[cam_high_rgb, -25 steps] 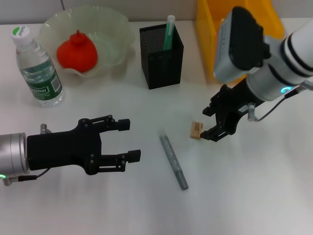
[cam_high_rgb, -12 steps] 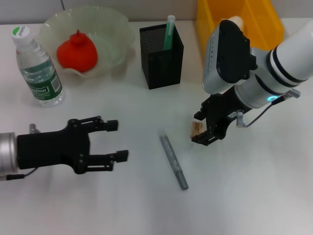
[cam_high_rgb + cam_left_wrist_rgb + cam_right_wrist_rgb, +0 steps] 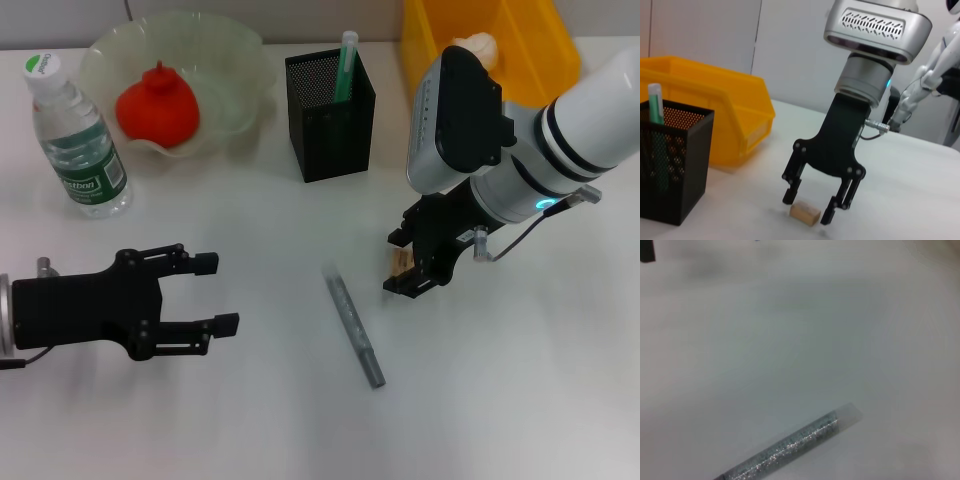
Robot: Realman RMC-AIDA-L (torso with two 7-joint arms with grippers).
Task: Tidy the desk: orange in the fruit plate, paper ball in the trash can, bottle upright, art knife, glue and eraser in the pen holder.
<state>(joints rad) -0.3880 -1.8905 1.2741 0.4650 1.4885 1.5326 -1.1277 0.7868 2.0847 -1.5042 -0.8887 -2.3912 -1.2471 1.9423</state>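
Observation:
The tan eraser (image 3: 402, 259) lies on the white desk; in the left wrist view it (image 3: 805, 212) sits between two black fingers. My right gripper (image 3: 397, 264) is open and low over it, one finger on each side, as the left wrist view (image 3: 809, 206) also shows. The orange (image 3: 157, 106) is in the pale green fruit plate (image 3: 235, 55). The bottle (image 3: 77, 140) stands upright. The paper ball (image 3: 476, 44) is in the yellow trash can (image 3: 530, 40). The pen holder (image 3: 330, 120) holds a green-capped stick (image 3: 347, 62). My left gripper (image 3: 217, 293) is open and empty.
A slim grey glittery stick (image 3: 356, 331) lies on the desk between the two grippers, to the left of the eraser; it also shows in the right wrist view (image 3: 790, 447). I cannot tell if it is the knife or the glue.
My right gripper has moved left and down, and now straddles the eraser. My left arm has pulled back to the left, still open.

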